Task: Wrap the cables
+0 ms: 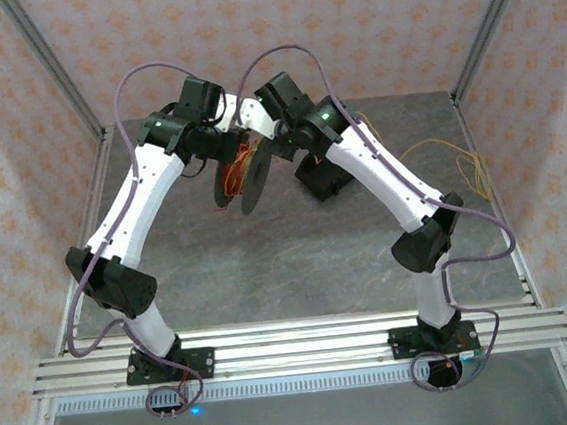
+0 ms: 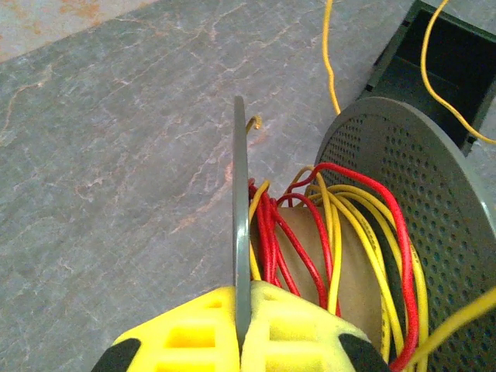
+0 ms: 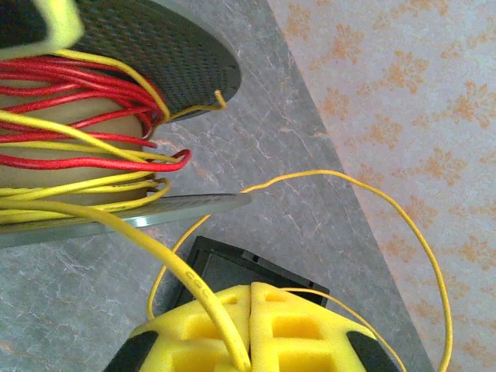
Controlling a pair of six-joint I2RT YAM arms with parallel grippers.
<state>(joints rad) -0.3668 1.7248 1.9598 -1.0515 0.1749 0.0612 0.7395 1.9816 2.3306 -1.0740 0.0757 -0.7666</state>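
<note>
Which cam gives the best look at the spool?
Left wrist: the spool is close up, both side discs and the core with red and yellow wire showing. Right wrist catches it at the upper left, cut off by the frame. Top external has it small, between the two arms.

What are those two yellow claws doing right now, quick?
Left gripper: closed, clamping the spool flange.
Right gripper: closed, pinching the yellow cable.
</note>
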